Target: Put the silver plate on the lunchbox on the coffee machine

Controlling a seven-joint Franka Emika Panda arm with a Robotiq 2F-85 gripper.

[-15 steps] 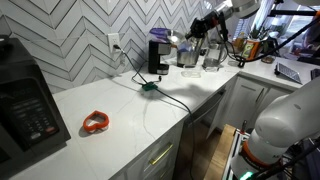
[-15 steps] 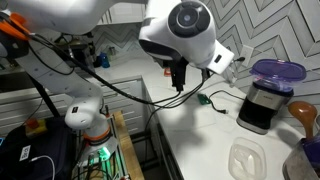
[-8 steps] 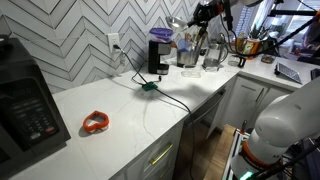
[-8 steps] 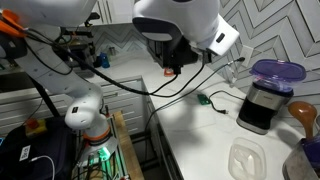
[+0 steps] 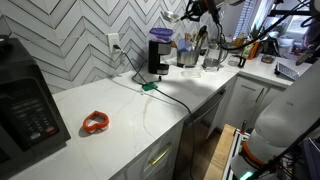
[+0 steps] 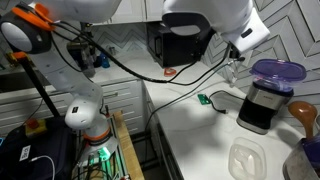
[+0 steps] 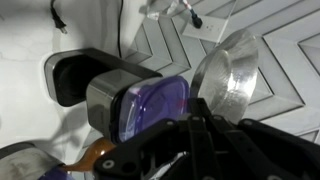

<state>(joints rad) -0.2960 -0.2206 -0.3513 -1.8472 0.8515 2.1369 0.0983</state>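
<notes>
**A:** Where's the silver plate (image 7: 240, 72)?

**B:** Up in the air, slightly tilted. Its lower rim is pinched between the closed jaws of the gripper (image 7: 204, 124). In the wrist view it hangs just right of the lunchbox (image 7: 155, 108).

**A:** And the lunchbox?

**B:** On top of the coffee machine (image 5: 157, 55), at the far end of the table (image 5: 130, 115) by the tiled wall. In an exterior view the plate shows above it and to the right, not touching it.

**A:** Anything else on the table?

**B:** An orange-red ring (image 5: 95, 123) lies near the left end, beside a black keypad appliance (image 5: 25, 105), well apart from the machine.
</notes>
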